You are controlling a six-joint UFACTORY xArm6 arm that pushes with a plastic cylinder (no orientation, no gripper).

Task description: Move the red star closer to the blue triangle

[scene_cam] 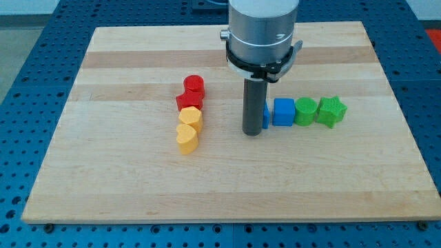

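The tip (252, 132) sits down on the table (124, 193), touching a blue block (266, 114) it mostly hides, likely the blue triangle. The red star (189, 101) waits well left, under a red cylinder (194, 85). Best play: circle to the star's left side, push rightward steadily. No claw here, just a bare rod holding nothing.

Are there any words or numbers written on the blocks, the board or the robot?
None: no letters, numbers or signs show anywhere.
The blocks, such as the red star and the blue cube, are plain.
The board is bare wood.
The silver arm above my tip carries no label.
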